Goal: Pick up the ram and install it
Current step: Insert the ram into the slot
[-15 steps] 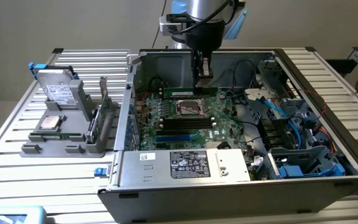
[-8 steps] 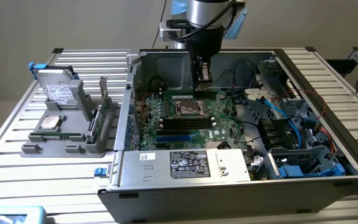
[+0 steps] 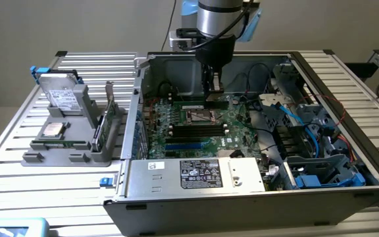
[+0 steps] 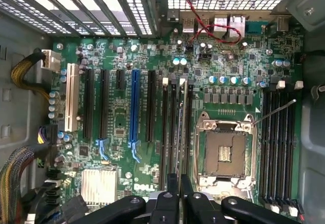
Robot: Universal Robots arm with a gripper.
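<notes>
My gripper (image 3: pixel 214 90) reaches down into the open computer case (image 3: pixel 132 148), over the green motherboard (image 3: pixel 240 129). It is shut on the ram (image 4: pixel 181 127), which the wrist view shows edge-on as a thin strip running from between the fingertips (image 4: pixel 173 184) along the black slots (image 4: pixel 166 127) beside the open processor socket (image 4: pixel 223 150). In the exterior view the ram (image 3: pixel 204 105) is a slim green strip just below the gripper, behind the socket (image 3: pixel 199 117). Whether it is seated in a slot I cannot tell.
A grey holder (image 3: pixel 64 153) outside the case, at the exterior view's left, carries a hard drive (image 3: pixel 63 96), a silver processor chip (image 3: pixel 51 130) and a green expansion card (image 3: pixel 104 126). The power supply (image 3: pixel 196 175) sits at the front. Cables and drive bays (image 3: pixel 315 148) crowd the exterior view's right.
</notes>
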